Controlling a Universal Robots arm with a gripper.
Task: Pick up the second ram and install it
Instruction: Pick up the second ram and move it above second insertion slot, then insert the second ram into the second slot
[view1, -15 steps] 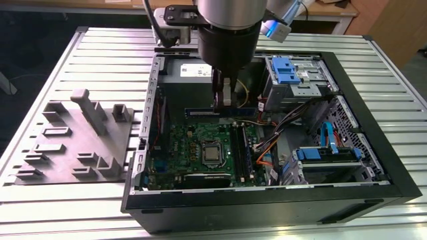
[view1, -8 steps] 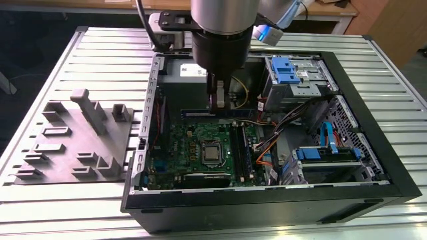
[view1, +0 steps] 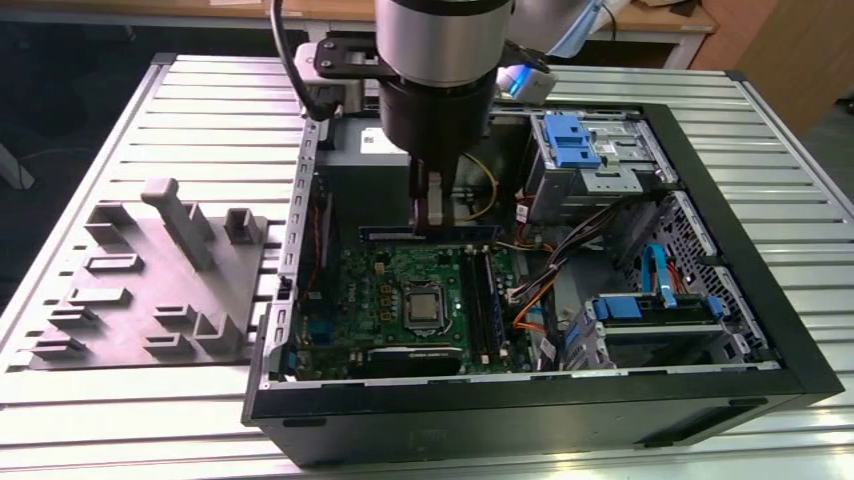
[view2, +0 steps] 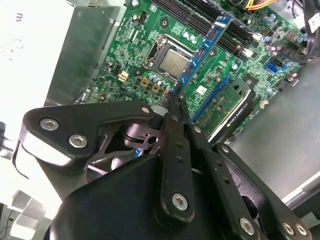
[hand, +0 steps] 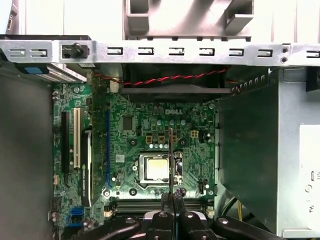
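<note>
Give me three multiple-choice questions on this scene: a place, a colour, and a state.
1. Where is the memory stick? A in the hand, above the circuit board. B lying flat on that board. C under the board.
2. The circuit board is mostly: A red. B green. C white.
3. The hand is: A open and empty. B shut on the stick. C open around the stick.
Answers: A, the stick hangs from the hand over the board; B, green shows across it; B, it clamps the stick's middle.
</note>
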